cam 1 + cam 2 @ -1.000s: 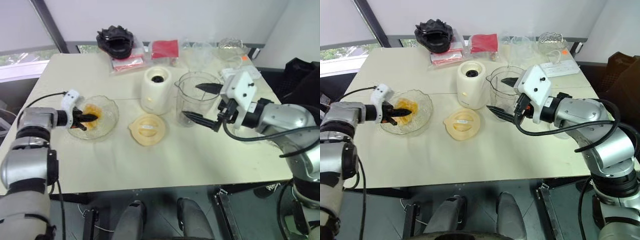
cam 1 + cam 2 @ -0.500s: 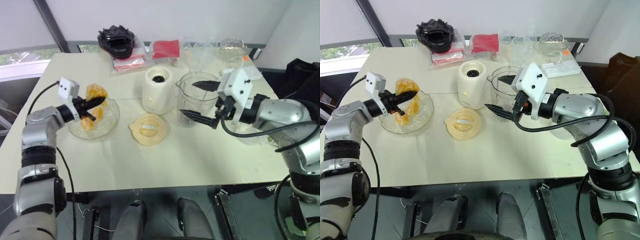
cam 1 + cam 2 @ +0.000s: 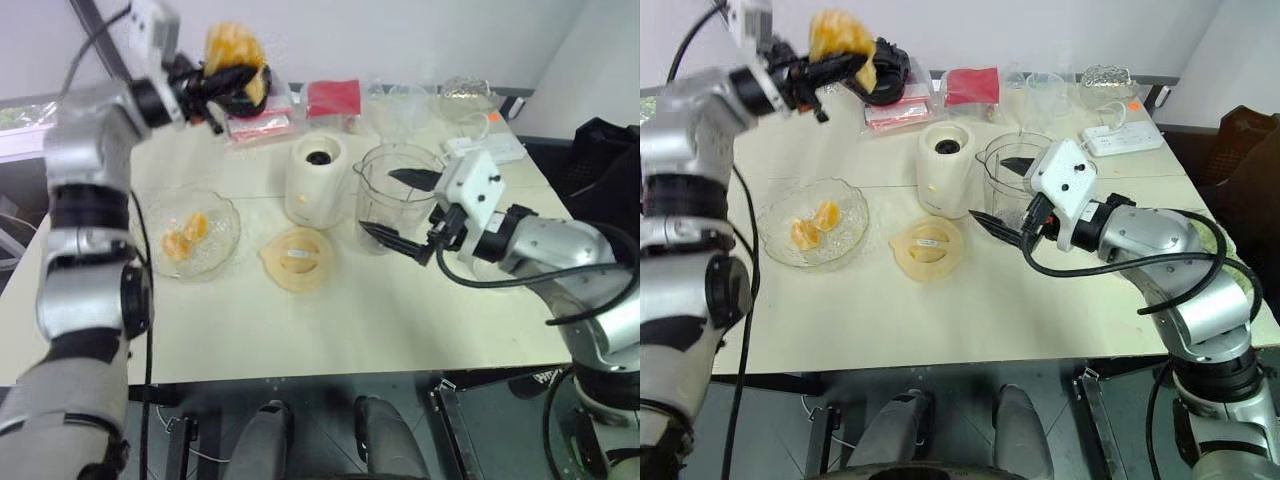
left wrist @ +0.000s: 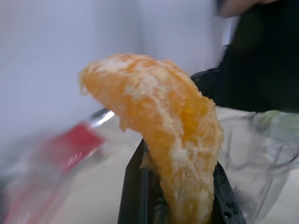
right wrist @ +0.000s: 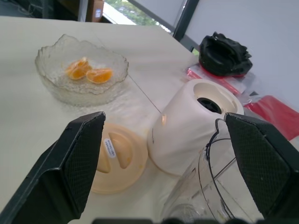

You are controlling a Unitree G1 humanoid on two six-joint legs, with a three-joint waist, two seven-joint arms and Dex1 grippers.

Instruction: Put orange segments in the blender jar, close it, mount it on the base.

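My left gripper (image 3: 222, 80) is raised high above the table's back left, shut on one orange segment (image 3: 232, 45). In the left wrist view the segment (image 4: 159, 130) sticks up between the black fingers (image 4: 133, 186). More orange segments (image 3: 185, 235) lie in the scalloped glass bowl (image 3: 225, 212) at the left. The clear blender jar (image 3: 380, 195) stands upright and uncovered, right of the cream base (image 3: 317, 180). My right gripper (image 3: 403, 208) is open, its fingers spread wide on either side of the jar's near wall; I cannot tell if they touch it.
The flat cream-yellow lid (image 3: 297, 258) lies in front of the base. Along the back edge are a black object (image 3: 885, 70), a red packet (image 3: 330, 97), clear plastic bags (image 3: 400, 105) and a white power strip (image 3: 485, 145).
My left gripper has lifted out of the bowl with an orange segment and swung up and rightward, high over the table's back. The right gripper has stayed at the jar.
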